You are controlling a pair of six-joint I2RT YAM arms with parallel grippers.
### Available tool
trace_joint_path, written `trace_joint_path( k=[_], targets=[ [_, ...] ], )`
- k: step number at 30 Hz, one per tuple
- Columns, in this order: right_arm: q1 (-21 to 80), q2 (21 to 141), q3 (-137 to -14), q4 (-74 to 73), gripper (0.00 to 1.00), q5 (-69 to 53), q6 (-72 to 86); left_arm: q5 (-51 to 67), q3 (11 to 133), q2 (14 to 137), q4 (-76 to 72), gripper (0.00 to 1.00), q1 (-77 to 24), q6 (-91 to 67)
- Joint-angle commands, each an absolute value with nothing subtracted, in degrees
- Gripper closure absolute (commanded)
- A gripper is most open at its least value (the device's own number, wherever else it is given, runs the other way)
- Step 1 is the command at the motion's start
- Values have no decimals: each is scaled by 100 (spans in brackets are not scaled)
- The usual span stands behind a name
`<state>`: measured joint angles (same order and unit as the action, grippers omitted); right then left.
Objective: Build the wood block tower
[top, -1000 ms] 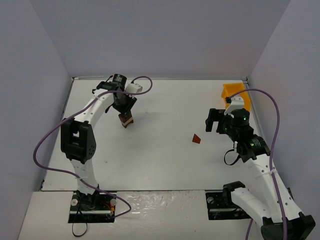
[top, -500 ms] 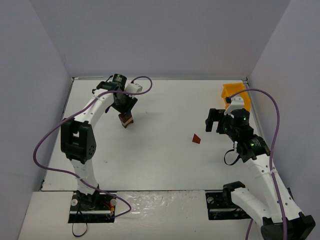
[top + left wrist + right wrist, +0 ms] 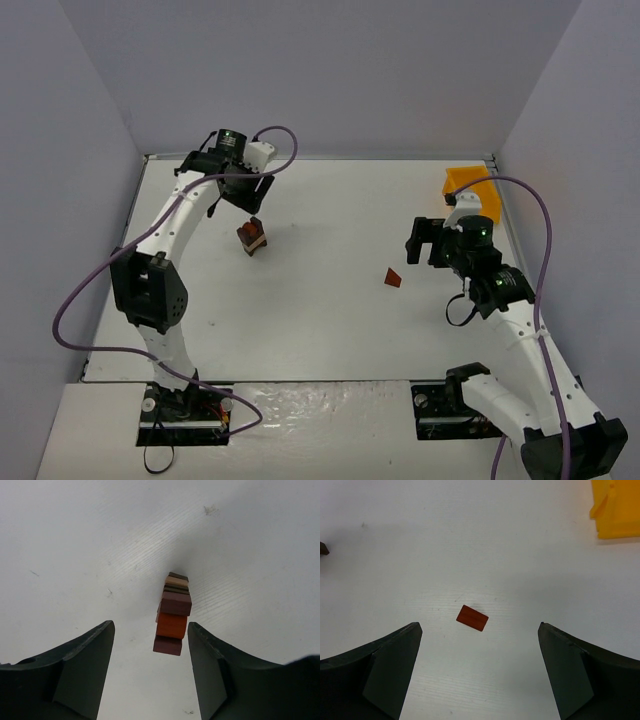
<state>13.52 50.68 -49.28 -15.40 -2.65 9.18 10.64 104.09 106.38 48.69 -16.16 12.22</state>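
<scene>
Top cam: the left gripper [image 3: 247,203] hangs over the far-left part of the white table [image 3: 320,330], jaws apart, near the tower [image 3: 252,237] but clear of it. The tower is a short stack of small brown and reddish wooden blocks, standing free. A reddish-brown wooden wedge [image 3: 393,278] lies alone at ctr-right, w/ the right gripper [image 3: 428,243] close by, jaws spread wide; a yellow plastic bin [image 3: 468,183] sits in the far-right corner. Left wrist cam: both dark fingers [image 3: 82,670] stand off the stack, seen btwn them, maroon and orange-red pieces nearest the lens; nothing held. Right wrist cam: the wedge lies on the table btwn wide-open fingers [image 3: 385,670], untouched; bin at upper right.
</scene>
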Motion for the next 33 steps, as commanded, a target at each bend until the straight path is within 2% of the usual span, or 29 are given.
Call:
trace_joint_path(
  k=[1, 6, 13, 20, 24, 33],
  targets=[
    [1336, 5465, -4912, -1301, 0, -447, 1256, 607, 10871, 9748, 4712, 42, -1582, 500],
    [1366, 6183, -4751, -1283, 3, -488, 1672, 523, 10385, 8878, 4242, 39, -1582, -393],
    [1691, 7240, -4727, -1103, 10, -287, 1782, 972, 9053, 7657, 3873, 38, -1594, -947],
    [2572, 8055, -4915, -888, 30, 890, 2595, 1119, 8084, 6955, 3866, 38, -1644, -1260],
    [2827, 8468, -4922, -896, 44, 1634, 3121, 1177, 7721, 6814, 3858, 38, -1652, -1318],
    [3017, 8924, -5073, -874, 61, 2154, 3501, 1356, 7405, 6648, 3800, 38, -1661, -1336]
  ],
)
